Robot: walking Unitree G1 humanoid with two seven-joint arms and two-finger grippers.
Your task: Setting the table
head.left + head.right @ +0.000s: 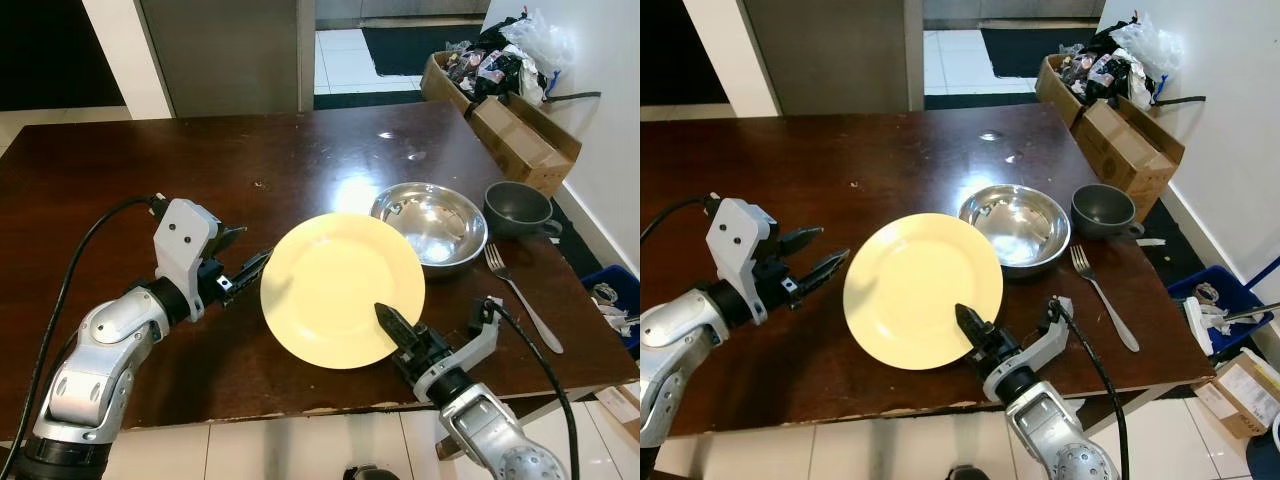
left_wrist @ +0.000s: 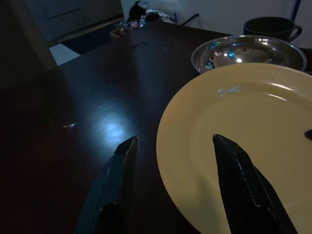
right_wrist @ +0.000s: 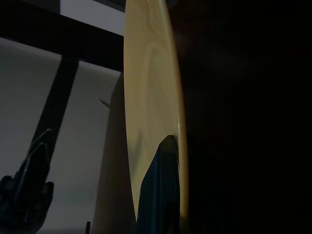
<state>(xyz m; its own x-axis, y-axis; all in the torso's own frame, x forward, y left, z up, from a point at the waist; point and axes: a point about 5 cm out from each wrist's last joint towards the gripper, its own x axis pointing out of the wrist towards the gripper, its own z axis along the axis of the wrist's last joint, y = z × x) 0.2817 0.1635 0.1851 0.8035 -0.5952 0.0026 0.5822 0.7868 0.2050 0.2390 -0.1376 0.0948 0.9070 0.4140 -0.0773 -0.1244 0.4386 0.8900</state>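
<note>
1. Left eye view counts one yellow plate (image 1: 340, 288), one steel bowl (image 1: 432, 222), one grey cup (image 1: 517, 208) and one fork (image 1: 522, 297) on the dark wooden table (image 1: 200, 180).
2. Two cardboard boxes (image 1: 520, 135) with clutter sit on the floor beyond the table's far right corner.
3. With the plate as landmark: the bowl lies just beyond its far right rim, the cup sits beyond the bowl to the right, and the fork is to the right, tines away from the robot, its length running roughly near to far.
4. The plate is round and tilted, face toward the camera, its near rim close to the table's front edge.
5. The right gripper (image 1: 393, 325) is clamped on the plate's near right rim, one finger (image 3: 161, 195) lying on the face.
6. The left gripper (image 1: 243, 262) is spread wide just left of the plate, one finger (image 2: 243, 180) over its rim.
7. Bare tabletop stretches left of and beyond the plate.
</note>
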